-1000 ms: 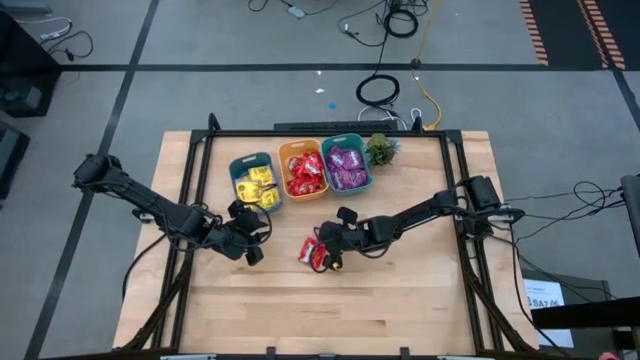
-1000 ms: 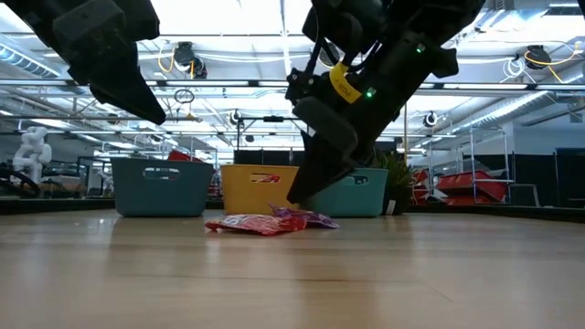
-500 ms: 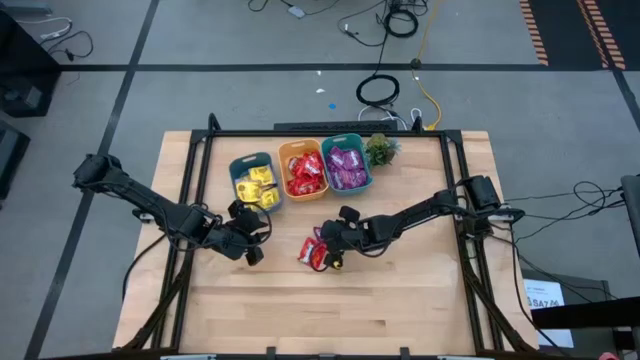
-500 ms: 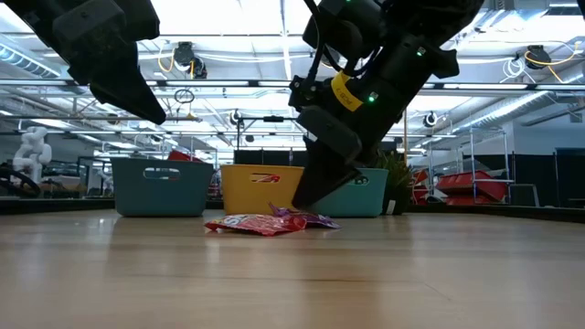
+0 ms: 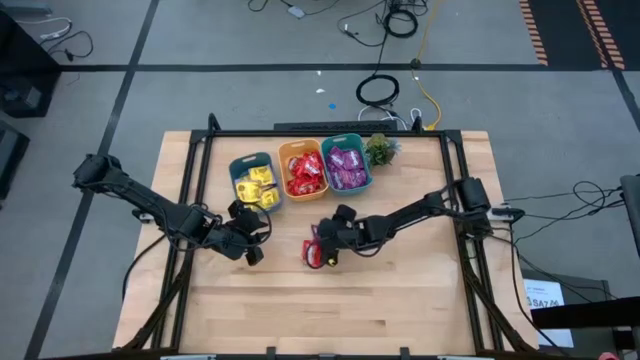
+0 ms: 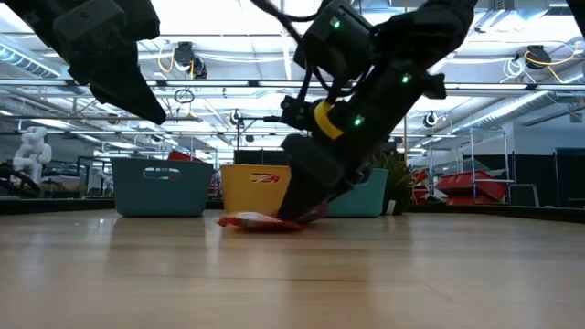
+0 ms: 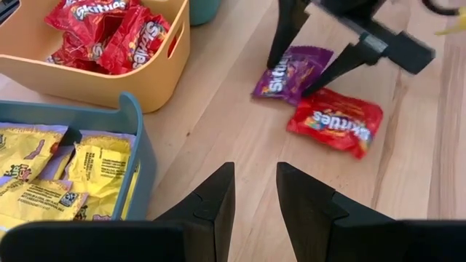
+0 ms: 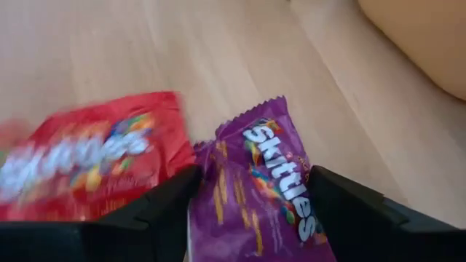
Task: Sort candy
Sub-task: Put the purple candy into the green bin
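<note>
Two loose packets lie before the orange bin; right gripper fingers have spread wide, straddling the purple packet, ready to pinch it; left gripper hangs half-open, empty.

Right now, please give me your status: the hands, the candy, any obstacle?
Right hand open, fingers straddling purple candy packet on table. Red packet lies beside it. Left hand waits, empty, near yellow-candy bin. Nothing blocks.

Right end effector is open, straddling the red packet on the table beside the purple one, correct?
Not quite. The right end effector is open, but the packet between its fingers is the purple packet; the red packet lies beside it, outside the fingers. The right wrist view shows this, and the left wrist view agrees.
</note>
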You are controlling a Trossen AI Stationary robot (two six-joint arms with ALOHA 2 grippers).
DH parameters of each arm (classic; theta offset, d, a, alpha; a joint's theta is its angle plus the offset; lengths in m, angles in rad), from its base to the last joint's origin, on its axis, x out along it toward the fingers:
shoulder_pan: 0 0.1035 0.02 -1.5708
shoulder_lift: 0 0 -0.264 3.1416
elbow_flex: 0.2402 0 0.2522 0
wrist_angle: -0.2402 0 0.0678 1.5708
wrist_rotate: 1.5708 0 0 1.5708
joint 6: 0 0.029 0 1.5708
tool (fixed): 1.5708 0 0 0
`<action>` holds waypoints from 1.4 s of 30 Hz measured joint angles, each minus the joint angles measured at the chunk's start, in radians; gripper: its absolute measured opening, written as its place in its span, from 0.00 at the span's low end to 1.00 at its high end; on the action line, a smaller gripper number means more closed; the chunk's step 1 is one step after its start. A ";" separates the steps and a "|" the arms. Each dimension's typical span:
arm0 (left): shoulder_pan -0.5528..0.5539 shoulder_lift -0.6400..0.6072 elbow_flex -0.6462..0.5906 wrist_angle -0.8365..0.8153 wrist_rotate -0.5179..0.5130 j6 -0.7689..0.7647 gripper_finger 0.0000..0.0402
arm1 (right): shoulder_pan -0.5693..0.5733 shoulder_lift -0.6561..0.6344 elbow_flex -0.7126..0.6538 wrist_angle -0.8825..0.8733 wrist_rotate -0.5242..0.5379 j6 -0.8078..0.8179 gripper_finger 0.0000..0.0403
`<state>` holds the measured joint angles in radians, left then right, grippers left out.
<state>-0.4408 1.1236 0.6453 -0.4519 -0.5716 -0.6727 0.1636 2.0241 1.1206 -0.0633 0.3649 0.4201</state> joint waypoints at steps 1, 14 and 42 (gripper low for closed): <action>0.000 0.000 0.000 0.000 0.000 0.000 0.28 | -0.002 0.014 0.000 0.005 0.005 0.005 0.62; 0.000 0.000 0.000 0.001 0.000 -0.001 0.28 | 0.008 -0.050 -0.010 0.009 -0.053 -0.061 0.04; 0.000 0.000 0.000 0.000 0.000 -0.001 0.28 | 0.008 -0.144 -0.006 0.045 -0.032 -0.072 0.15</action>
<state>-0.4408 1.1236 0.6453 -0.4514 -0.5716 -0.6739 0.1719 1.8803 1.1141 -0.0183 0.3332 0.3480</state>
